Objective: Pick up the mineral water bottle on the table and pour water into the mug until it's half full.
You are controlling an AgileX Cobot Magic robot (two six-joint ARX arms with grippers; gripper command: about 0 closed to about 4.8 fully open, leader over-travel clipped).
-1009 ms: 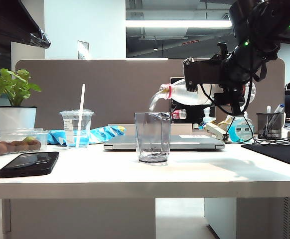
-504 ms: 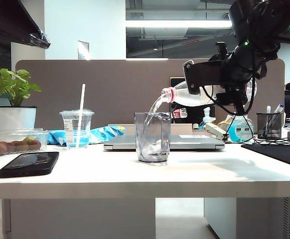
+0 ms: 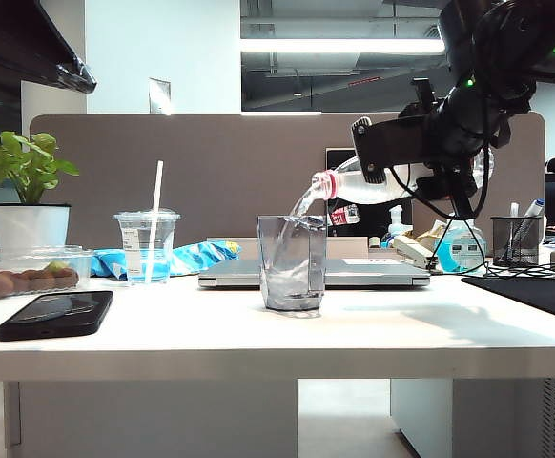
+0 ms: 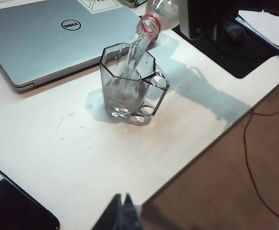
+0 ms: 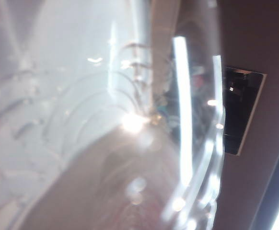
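The mineral water bottle (image 3: 354, 183) lies almost level in the air, red-ringed neck (image 4: 151, 21) tipped down over the mug (image 3: 292, 262). A stream of water runs from it into the clear faceted mug (image 4: 127, 81), which stands on the white table (image 3: 258, 339) with water in its lower part. My right gripper (image 3: 380, 153) is shut on the bottle's body; in the right wrist view the clear bottle (image 5: 106, 120) fills the picture and hides the fingers. My left gripper (image 4: 123, 203) is shut and empty, hovering over the table's front edge, well short of the mug.
A shut silver laptop (image 3: 314, 274) lies just behind the mug. A black phone (image 3: 56, 313) lies front left. Behind it stand a lidded plastic cup with a straw (image 3: 147, 246), a fruit box (image 3: 25, 272) and a potted plant (image 3: 28, 191). A black mat (image 3: 535, 286) and pen holder (image 3: 516, 239) are at right.
The bottle has tipped its neck slightly lower and the stream has gone on, so the water in the mug stands higher. My left gripper has kept still.
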